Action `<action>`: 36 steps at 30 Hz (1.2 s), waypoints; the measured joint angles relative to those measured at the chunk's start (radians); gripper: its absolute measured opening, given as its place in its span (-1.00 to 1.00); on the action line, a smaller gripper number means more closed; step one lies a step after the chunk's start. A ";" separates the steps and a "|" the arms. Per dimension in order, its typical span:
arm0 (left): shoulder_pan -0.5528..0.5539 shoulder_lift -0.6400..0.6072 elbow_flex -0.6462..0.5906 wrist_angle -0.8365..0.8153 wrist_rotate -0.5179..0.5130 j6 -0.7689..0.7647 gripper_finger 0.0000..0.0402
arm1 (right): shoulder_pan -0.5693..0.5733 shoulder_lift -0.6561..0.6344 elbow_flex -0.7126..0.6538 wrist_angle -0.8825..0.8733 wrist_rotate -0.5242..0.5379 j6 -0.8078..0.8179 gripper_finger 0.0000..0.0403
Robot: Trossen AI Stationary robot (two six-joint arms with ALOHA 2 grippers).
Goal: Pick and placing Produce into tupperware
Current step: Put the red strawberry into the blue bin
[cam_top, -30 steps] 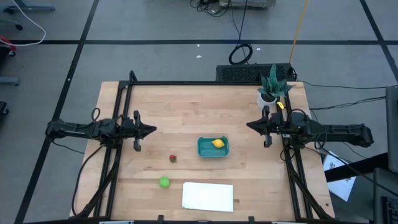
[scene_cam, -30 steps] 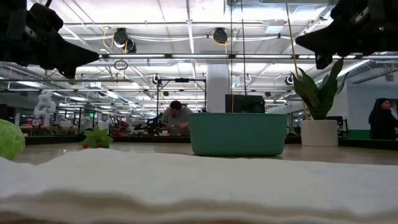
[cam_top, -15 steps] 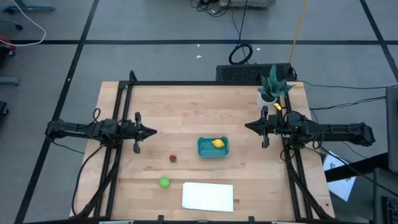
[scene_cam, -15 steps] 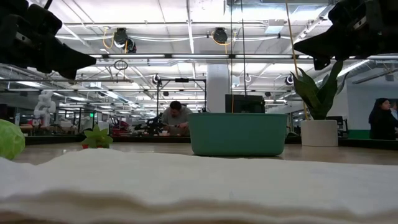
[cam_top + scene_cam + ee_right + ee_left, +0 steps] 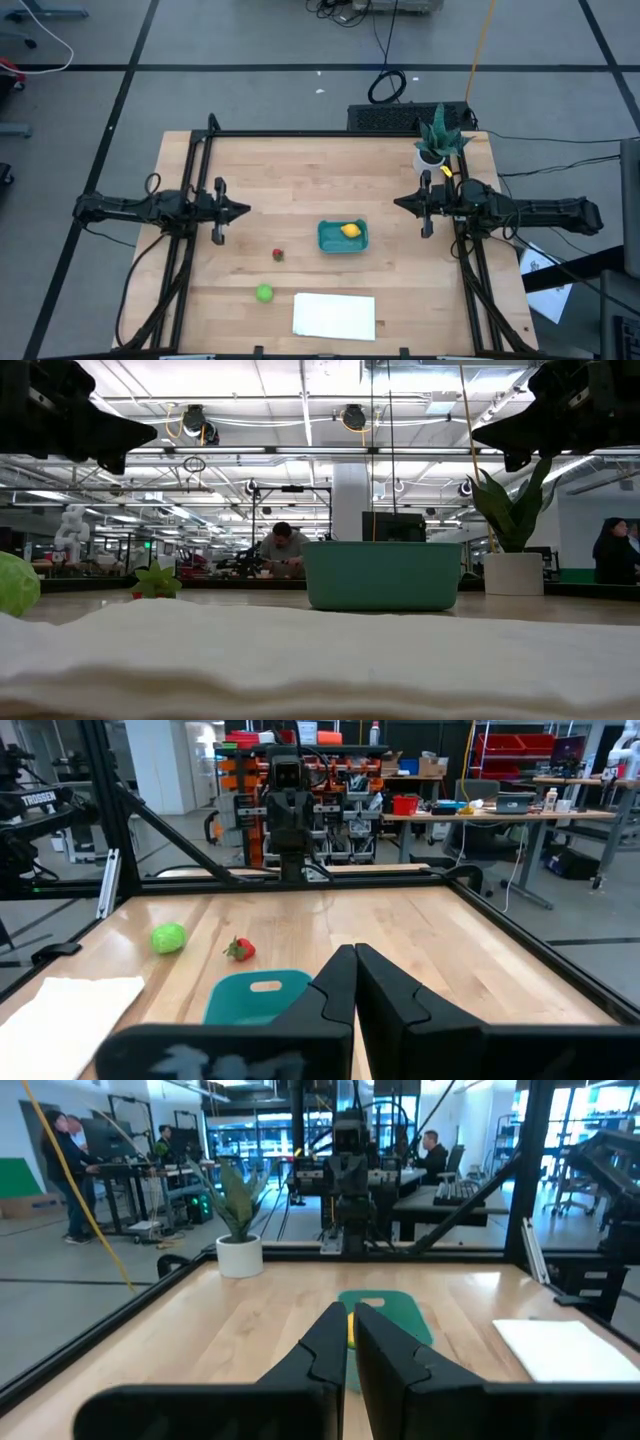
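Note:
The teal tupperware (image 5: 343, 236) stands mid-table with the yellow lemon (image 5: 350, 230) inside it. The dark red fruit (image 5: 278, 254) and the green ball (image 5: 264, 292) lie on the wood to the tub's left and near-left. My left gripper (image 5: 245, 210) is shut and empty, held above the table left of the tub and pointing at it. My right gripper (image 5: 398, 203) is shut and empty, above the table right of the tub. In the right wrist view I see the tub (image 5: 260, 995), the red fruit (image 5: 238, 949) and the green ball (image 5: 168, 937).
A flat white sheet (image 5: 334, 315) lies at the near edge, in front of the tub. A potted plant (image 5: 437, 140) stands at the far right corner. Black frame rails (image 5: 195, 230) run along both sides. People sit in the room beyond the table.
In the low view my left gripper's tip has dipped slightly and then risen a little. The fruits and the tub have kept still.

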 joint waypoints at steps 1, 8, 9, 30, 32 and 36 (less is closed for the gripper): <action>0.000 0.000 0.000 0.005 0.000 0.001 -0.87 | 0.000 0.000 0.000 0.000 0.000 -0.001 -1.00; 0.000 0.001 0.039 0.011 0.000 0.001 -0.87 | 0.000 0.002 0.000 0.000 0.000 -0.003 -1.00; 0.000 0.004 0.055 0.007 0.000 0.001 -0.87 | 0.000 0.003 0.000 0.000 0.000 -0.003 -1.00; 0.000 0.472 0.336 0.072 0.000 -0.028 -0.87 | 0.000 0.016 0.000 -0.001 -0.001 -0.003 -1.00; 0.000 0.521 0.349 0.113 0.000 -0.024 -0.87 | 0.000 0.016 0.000 -0.001 0.000 -0.003 -1.00; 0.000 0.599 0.362 0.197 0.031 -0.009 -0.87 | 0.000 0.016 0.000 -0.001 -0.001 -0.003 -1.00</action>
